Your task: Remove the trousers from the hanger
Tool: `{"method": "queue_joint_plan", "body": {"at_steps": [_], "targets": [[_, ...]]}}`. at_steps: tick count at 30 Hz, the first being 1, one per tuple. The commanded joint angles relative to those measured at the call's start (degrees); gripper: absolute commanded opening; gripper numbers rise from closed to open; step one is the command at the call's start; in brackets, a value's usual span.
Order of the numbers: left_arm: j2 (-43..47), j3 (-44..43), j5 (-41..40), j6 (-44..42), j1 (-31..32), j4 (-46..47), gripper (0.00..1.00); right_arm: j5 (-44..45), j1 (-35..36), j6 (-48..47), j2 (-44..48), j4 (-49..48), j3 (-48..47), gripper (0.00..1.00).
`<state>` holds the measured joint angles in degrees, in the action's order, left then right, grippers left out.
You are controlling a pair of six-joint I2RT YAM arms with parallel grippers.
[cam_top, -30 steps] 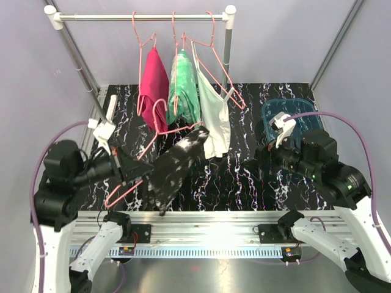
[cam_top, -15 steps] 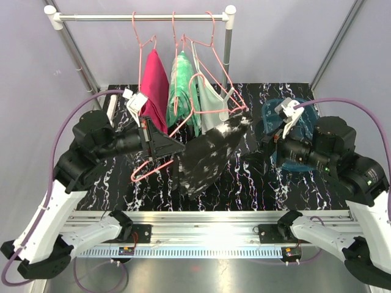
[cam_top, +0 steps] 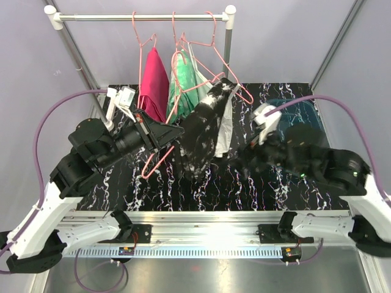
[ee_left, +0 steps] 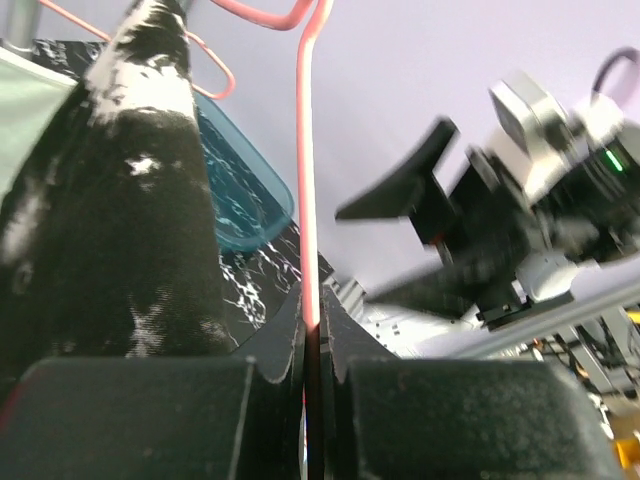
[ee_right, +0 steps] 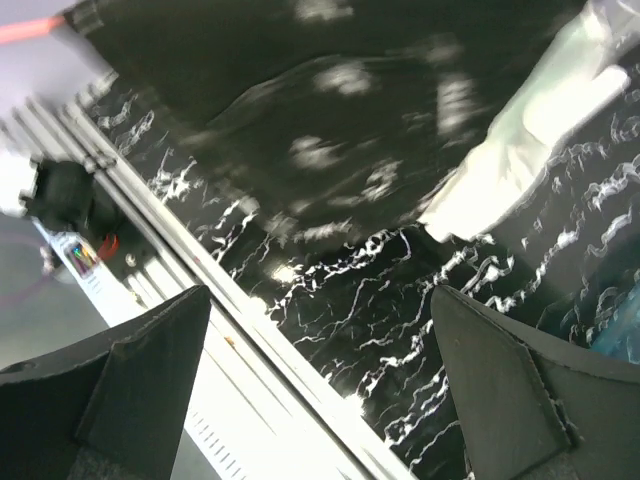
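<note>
Trousers (cam_top: 201,131): black with white speckles, draped over a pink wire hanger (ee_left: 309,150). They are held in the air above the table (cam_top: 256,183), in front of the clothes on the rack, with the upper end high on the right and the rest falling down to the left.
Hanger: tilted, and gripped on a bare length of wire beside the trousers.
Left gripper (ee_left: 313,330): fingers pressed together on the hanger wire, as seen in the left wrist view. It sits just left of the trousers.
Right gripper (ee_right: 318,300): fingers spread wide with nothing between them. It faces the trousers from the right, near them but not touching. It is blurred in the top view.
Rack rail (cam_top: 140,17): carries other pink hangers with a red garment (cam_top: 154,82), a green garment (cam_top: 183,79) and a white garment (cam_top: 225,125). The white garment is partly hidden behind the trousers.
Teal tub (ee_left: 240,190): stands on the table's right rear, largely covered by the right arm in the top view.
Table: black surface with white veining.
</note>
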<state>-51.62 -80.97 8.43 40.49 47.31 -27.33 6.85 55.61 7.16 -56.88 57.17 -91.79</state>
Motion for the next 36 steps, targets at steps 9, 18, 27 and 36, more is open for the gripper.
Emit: {"method": "queue_joint_plan", "body": {"at_steps": [9, 18, 27, 36], "targets": [[2.5, -1.8, -17.0, 1.6, 2.8, 10.5, 0.0, 44.2, 29.2, -5.7, -12.4, -21.5, 2.3, 0.99], [0.7, -2.4, -16.9, 4.9, 4.0, 13.4, 0.0, 45.9, 32.4, -8.5, -18.9, -43.1, 8.1, 0.99], [1.4, -0.2, -17.6, 8.0, 6.0, 16.9, 0.0, 50.2, 29.3, -12.8, -20.8, -49.4, 10.5, 0.96], [2.5, 0.1, -17.4, 8.7, 6.0, 17.6, 0.0, 47.0, 24.4, -11.5, -19.4, -47.3, 14.4, 0.85]]}}
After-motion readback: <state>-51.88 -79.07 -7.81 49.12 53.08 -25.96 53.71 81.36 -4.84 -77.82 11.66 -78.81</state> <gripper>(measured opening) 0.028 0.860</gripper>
